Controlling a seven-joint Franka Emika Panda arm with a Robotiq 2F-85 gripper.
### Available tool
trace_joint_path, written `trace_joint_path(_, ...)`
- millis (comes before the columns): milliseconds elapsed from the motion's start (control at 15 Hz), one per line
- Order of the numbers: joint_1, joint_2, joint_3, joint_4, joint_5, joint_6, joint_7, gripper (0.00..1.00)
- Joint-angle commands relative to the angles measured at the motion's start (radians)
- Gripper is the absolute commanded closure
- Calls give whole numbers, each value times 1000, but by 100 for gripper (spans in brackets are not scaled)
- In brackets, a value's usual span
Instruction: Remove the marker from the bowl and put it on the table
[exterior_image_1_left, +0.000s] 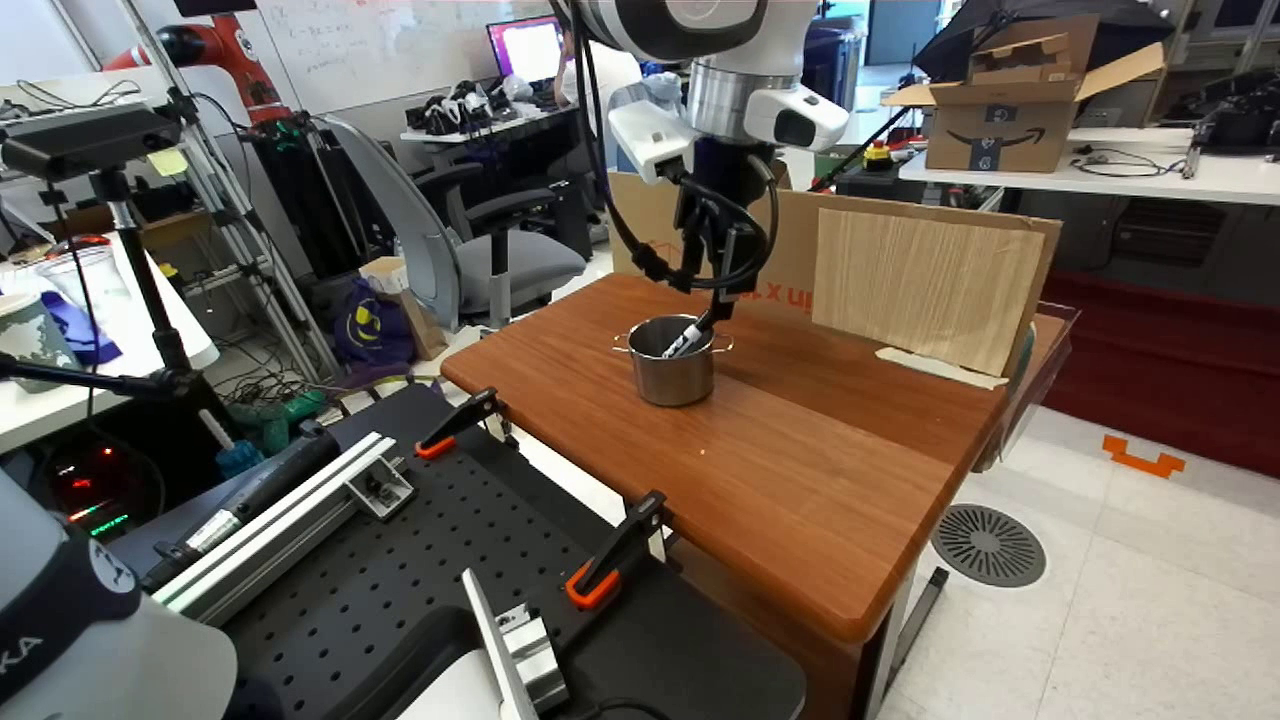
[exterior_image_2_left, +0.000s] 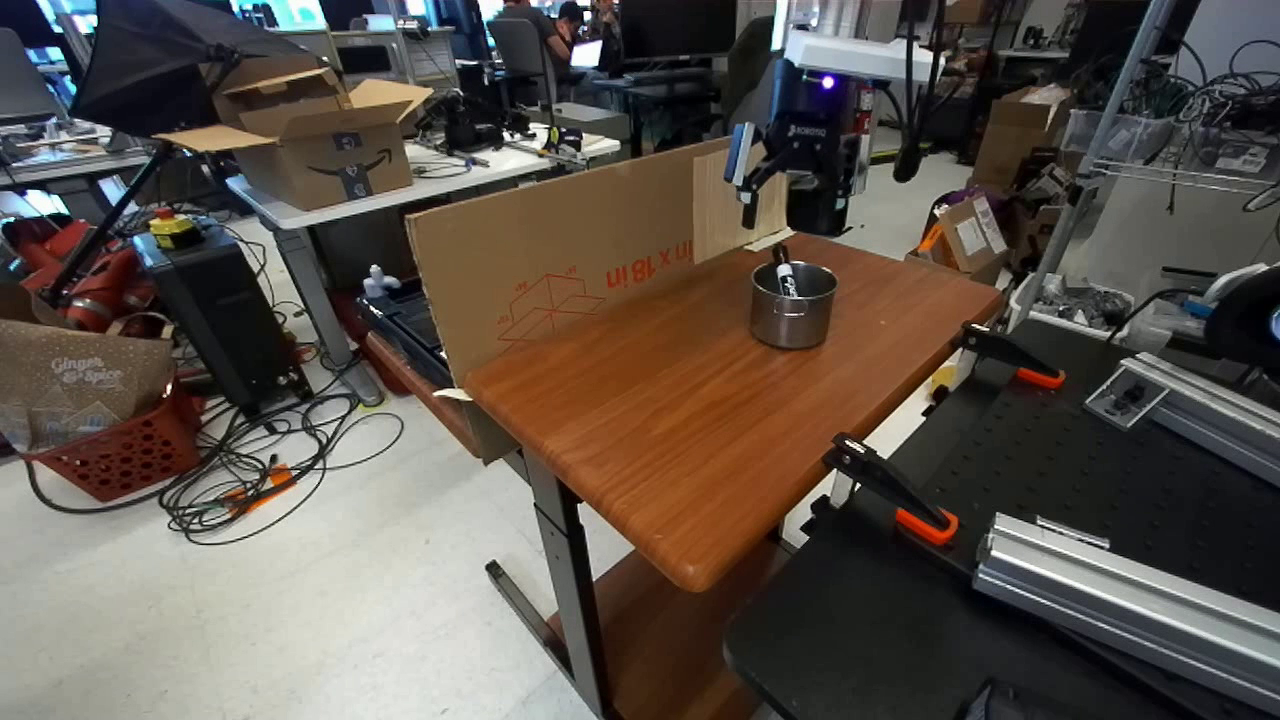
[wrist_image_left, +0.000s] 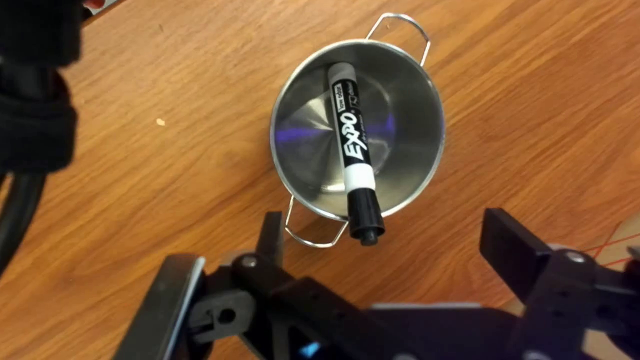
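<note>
The marker (wrist_image_left: 350, 127) is black with a white band, a grey end and a black cap. It leans inside the bowl (wrist_image_left: 412, 115), its cap resting over the rim. It also shows in both exterior views (exterior_image_1_left: 684, 342) (exterior_image_2_left: 787, 278). The bowl, grey metal with two wire handles, stands upright on the reddish-brown table (exterior_image_1_left: 800, 460) in both exterior views (exterior_image_1_left: 673, 383) (exterior_image_2_left: 790, 325). My gripper (wrist_image_left: 383, 220) is open and empty. In the wrist view its fingers lie to either side of the cap. In an exterior view the gripper (exterior_image_2_left: 785, 215) hangs above the bowl, apart from the marker.
A cardboard sheet (exterior_image_2_left: 560, 270) with a pale wood-grain panel (exterior_image_1_left: 925, 285) stands upright along the table's far edge. A black perforated bench (exterior_image_1_left: 440, 560) adjoins the near side, with orange-handled clamps (exterior_image_1_left: 610, 555) at its edge. A cable loops beside the gripper.
</note>
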Motion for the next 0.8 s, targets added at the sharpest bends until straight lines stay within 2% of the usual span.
trace_joint_path(0, -1, 52, 3, 61, 31, -15, 13, 0)
trace_joint_path(600, -2, 93, 21, 92, 48, -36, 10, 0)
trace_joint_path(667, 0, 96, 20, 94, 46, -37, 16, 25)
trace_joint_path(733, -1, 100, 21, 95, 47, -39, 13, 26)
